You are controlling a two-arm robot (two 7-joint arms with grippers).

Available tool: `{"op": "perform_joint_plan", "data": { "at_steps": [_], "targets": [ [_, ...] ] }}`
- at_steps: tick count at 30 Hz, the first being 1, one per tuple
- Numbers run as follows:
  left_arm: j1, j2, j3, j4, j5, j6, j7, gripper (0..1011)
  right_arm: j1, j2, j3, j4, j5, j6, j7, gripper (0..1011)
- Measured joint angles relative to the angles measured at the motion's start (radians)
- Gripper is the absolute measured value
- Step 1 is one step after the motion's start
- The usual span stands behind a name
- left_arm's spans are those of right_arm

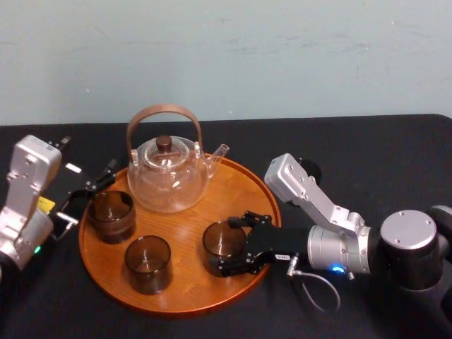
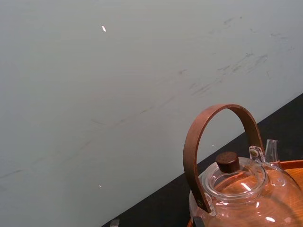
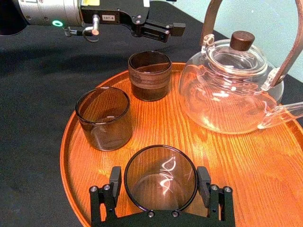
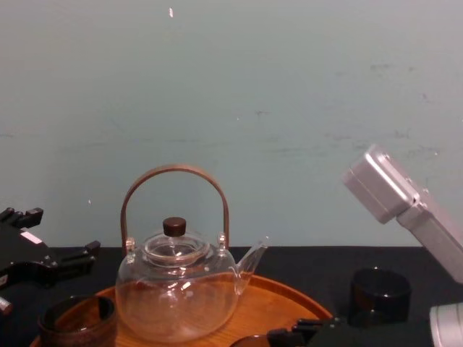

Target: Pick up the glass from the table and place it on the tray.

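Right hand (image 1: 229, 247) straddles the glass (image 1: 219, 239), which stands on the tray (image 1: 212, 300) near the teapot (image 1: 169, 180); left hand (image 1: 90, 196) hangs released beside the tray's left rim.

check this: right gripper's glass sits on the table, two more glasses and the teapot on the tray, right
No: right wrist view shows the glass at the right gripper on the wooden tray too. Left gripper sits at its left edge.

A clear glass teapot (image 1: 169, 176) is sitting toward the back of the black table (image 1: 367, 141), brown handle (image 1: 164, 109) arching over its dark-knobbed lid (image 1: 164, 142), spout pointing right, two dark cups (image 1: 111, 215) (image 1: 148, 263) standing just before it, a pale wall (image 1: 226, 56) rising behind.
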Motion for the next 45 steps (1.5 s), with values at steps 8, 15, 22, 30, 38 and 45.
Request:
{"op": "perform_joint_plan", "data": {
  "at_steps": [8, 15, 22, 30, 38, 45],
  "targets": [
    [0.000, 0.000, 0.000, 0.000, 0.000, 0.000, 0.000, 1001, 0.000, 0.000, 0.000, 0.000, 0.001, 0.001, 0.001, 1003],
    [0.000, 0.000, 0.000, 0.000, 0.000, 0.000, 0.000, 1001, -0.011, 0.019, 0.016, -0.018, 0.017, 0.004, 0.008, 1002],
    [0.000, 0.000, 0.000, 0.000, 0.000, 0.000, 0.000, 1002, -0.044, 0.064, 0.041, -0.065, 0.040, 0.017, 0.007, 1002],
    [0.000, 0.000, 0.000, 0.000, 0.000, 0.000, 0.000, 1001, -0.086, 0.123, 0.073, -0.111, 0.077, 0.023, 0.010, 1002],
    [0.000, 0.000, 0.000, 0.000, 0.000, 0.000, 0.000, 1001, -0.132, 0.190, 0.109, -0.151, 0.117, -0.004, 0.024, 1003],
    [0.000, 0.000, 0.000, 0.000, 0.000, 0.000, 0.000, 1001, -0.178, 0.227, 0.162, -0.179, 0.155, -0.022, -0.014, 1002]
  ]
}}
